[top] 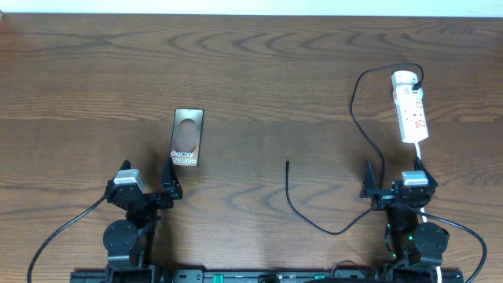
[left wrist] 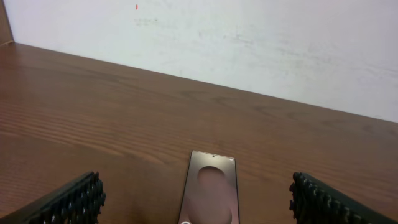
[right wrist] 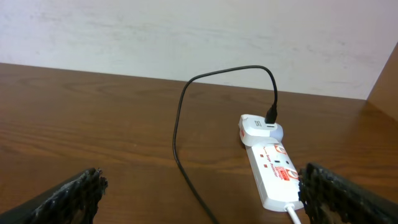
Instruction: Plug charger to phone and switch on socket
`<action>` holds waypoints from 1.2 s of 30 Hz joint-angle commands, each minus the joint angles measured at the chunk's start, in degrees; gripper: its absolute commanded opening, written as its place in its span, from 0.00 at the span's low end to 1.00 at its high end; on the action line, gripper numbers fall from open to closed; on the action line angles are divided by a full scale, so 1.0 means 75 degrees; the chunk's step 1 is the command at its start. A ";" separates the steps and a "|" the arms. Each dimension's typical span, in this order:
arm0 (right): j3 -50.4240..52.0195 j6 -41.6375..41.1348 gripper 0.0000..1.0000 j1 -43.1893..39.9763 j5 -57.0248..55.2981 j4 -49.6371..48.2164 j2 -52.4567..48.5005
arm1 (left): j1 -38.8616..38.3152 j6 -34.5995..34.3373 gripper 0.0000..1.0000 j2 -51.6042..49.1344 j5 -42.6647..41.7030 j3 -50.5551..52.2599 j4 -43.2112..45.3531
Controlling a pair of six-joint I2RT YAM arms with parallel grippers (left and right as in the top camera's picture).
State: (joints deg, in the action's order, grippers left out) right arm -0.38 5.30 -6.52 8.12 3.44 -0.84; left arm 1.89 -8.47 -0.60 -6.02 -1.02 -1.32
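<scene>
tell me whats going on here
Nothing is held yet. Both arms sit at the table's near edge, claws open: the left claw just short of the Galaxy S25 Ultra phone, the right claw near the white power strip. The black charger cable runs from the strip's far end; its free tip lies on the wood, apart from the phone.

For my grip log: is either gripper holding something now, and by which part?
Nothing is held. The left gripper and the right gripper are both open and empty.

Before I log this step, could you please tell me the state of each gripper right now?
Left black two-finger gripper: open, holding nothing.
Right black two-finger gripper: open, holding nothing.
</scene>
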 commanded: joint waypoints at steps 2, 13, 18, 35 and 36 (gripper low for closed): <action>0.0009 0.0102 0.99 0.0082 -0.0035 0.0032 0.0041 | 0.0047 0.0154 0.95 0.0050 -0.0102 0.0105 -0.0303; 0.0009 0.0105 0.99 0.0082 -0.0032 0.0032 0.0041 | 0.0047 0.0154 0.95 0.0050 -0.0105 0.0105 -0.0303; 0.0009 0.0102 0.99 0.0082 -0.0032 0.0032 0.0041 | 0.0047 0.0154 0.95 0.0050 -0.0105 0.0105 -0.0303; 0.0009 0.0102 0.99 0.0082 -0.0035 0.0032 0.0041 | 0.0047 0.0154 0.95 0.0050 -0.0102 0.0105 -0.0300; 0.0009 0.0102 0.99 0.0082 -0.0035 0.0032 0.0041 | 0.0047 0.0154 0.95 0.0050 -0.0102 0.0105 -0.0300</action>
State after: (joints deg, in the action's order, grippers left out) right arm -0.38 5.28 -6.52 8.12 3.44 -0.84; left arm 1.89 -8.49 -0.60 -6.00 -1.02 -1.32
